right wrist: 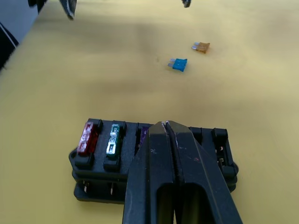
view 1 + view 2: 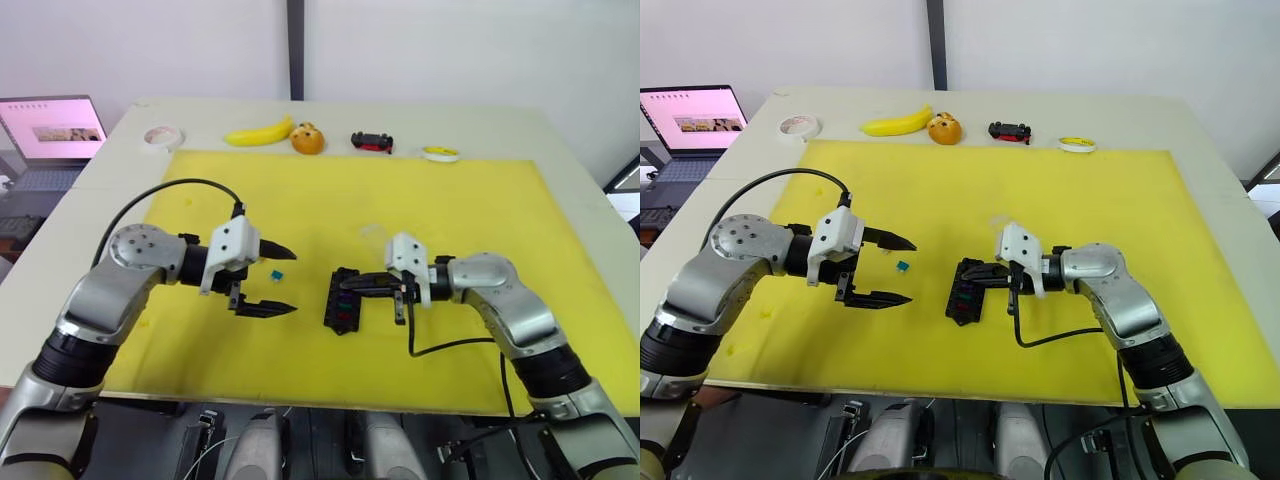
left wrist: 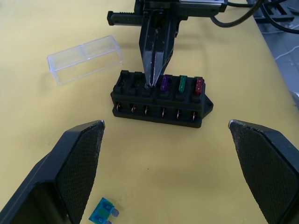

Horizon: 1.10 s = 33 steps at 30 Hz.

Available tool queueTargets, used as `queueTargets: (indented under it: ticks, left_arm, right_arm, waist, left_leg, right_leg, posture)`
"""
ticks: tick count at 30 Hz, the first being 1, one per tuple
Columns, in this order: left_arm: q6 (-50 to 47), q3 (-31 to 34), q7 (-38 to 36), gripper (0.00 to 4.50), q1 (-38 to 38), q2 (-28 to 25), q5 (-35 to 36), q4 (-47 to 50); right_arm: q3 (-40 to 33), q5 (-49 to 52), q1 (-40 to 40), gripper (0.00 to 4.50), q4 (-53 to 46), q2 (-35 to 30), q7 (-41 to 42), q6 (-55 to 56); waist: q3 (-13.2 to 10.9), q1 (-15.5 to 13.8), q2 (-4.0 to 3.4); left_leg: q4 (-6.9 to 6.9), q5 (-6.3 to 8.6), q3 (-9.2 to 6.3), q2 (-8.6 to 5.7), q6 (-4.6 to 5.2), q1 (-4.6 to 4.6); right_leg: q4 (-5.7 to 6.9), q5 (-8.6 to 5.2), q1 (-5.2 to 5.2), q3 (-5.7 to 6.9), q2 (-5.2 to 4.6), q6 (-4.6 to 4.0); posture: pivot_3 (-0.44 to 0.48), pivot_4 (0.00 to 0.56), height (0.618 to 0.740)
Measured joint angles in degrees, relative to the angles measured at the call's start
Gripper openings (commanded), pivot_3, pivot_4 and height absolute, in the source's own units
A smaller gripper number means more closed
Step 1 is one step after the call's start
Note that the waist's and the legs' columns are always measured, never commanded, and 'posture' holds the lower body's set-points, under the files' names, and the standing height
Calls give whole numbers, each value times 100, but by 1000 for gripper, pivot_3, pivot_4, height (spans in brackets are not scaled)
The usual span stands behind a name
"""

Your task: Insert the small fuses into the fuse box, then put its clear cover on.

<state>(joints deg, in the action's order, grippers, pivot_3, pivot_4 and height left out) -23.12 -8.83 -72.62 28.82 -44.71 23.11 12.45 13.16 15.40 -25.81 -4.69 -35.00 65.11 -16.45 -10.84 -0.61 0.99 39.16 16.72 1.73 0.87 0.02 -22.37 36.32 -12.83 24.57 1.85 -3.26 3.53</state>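
The black fuse box (image 2: pixel 343 305) lies mid-mat with red (image 3: pixel 199 86), green (image 3: pixel 183 83) and purple (image 3: pixel 164 83) fuses seated in its slots. My right gripper (image 3: pixel 149 84) is shut, its tips pressed onto the slot beside the purple fuse; I cannot tell whether a fuse is between them. A teal fuse (image 2: pixel 278 272) lies loose on the mat, between the spread fingers of my open left gripper (image 2: pixel 292 281), which hovers left of the box. A brown fuse (image 1: pixel 201 47) lies near the teal one. The clear cover (image 3: pixel 84 58) rests on the mat just beyond the box.
The yellow mat (image 2: pixel 450 200) covers most of the table. Along its far edge sit a tape roll (image 2: pixel 161 136), a banana (image 2: pixel 258 133), an orange toy (image 2: pixel 308 139), a black-and-red toy car (image 2: pixel 371 141) and a yellow tape (image 2: pixel 440 153). A laptop (image 2: pixel 50 130) stands at far left.
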Motion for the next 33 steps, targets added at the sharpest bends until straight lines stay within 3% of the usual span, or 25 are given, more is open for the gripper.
queueTargets:
  ticks: [11,21,33]
  left_arm:
    - [-1,0,30,4500,-4,8,0,8]
    - [-2,1,42,4500,-27,9,0,13]
    - [-1,1,43,4500,-29,9,-3,13]
  right_arm:
    - [41,-40,-114,33,-45,-33,5,-290]
    - [-559,1129,-503,33,-597,8,-102,-1886]
    - [-16,490,-174,33,-263,-38,-140,-1252]
  waist:
    - [2,0,1]
    - [-1,4,-2]
    - [-1,-1,-2]
  left_leg:
    - [0,0,0,0,0,2]
    - [0,0,-3,3,0,-2]
    - [-1,0,-1,0,0,-4]
  right_leg:
    - [0,0,-3,0,0,0]
    - [0,0,2,1,0,0]
    - [-2,0,2,1,-2,0]
  posture:
    - [0,150,737]
    - [0,150,737]
    - [0,150,737]
